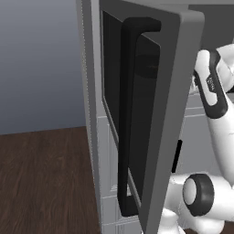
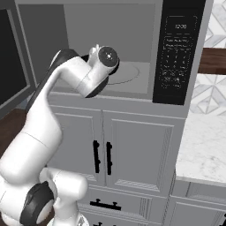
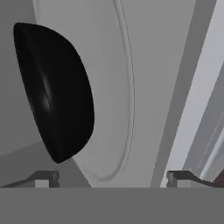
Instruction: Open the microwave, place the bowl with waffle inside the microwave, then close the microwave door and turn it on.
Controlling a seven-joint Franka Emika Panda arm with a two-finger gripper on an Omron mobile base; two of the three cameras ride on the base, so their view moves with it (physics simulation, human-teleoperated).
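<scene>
Simulated kitchen: grey panelled cabinets (image 2: 132,150) below, marble counter (image 2: 203,154) at right, dark wood floor (image 1: 45,183) at left. Gripper (image 3: 109,180) inside the cavity of the microwave (image 2: 132,48), jaws spread wide, tips well apart, nothing between them. Just beyond the tips, bowl (image 3: 54,92) resting on the pale round turntable (image 3: 111,87), seen rolled in the hand view, dark and glossy, apart from both tips. Waffle not discernible. Judged as placed and released.

Bowl judged rigid, light, smooth-walled and likely slippery; thick rim the natural hold, one finger inside and one outside. Round, so no long axis; mouth facing cannot be told from the rolled view.

Door (image 1: 151,114) swung fully open, outer face aslant toward the left base camera, glass pane dark. Handle (image 1: 128,114) a long black bar, long axis vertical, stiff, judged best pushed flat rather than gripped for closing. Keypad (image 2: 178,57) on the right of the front, untouched.
</scene>
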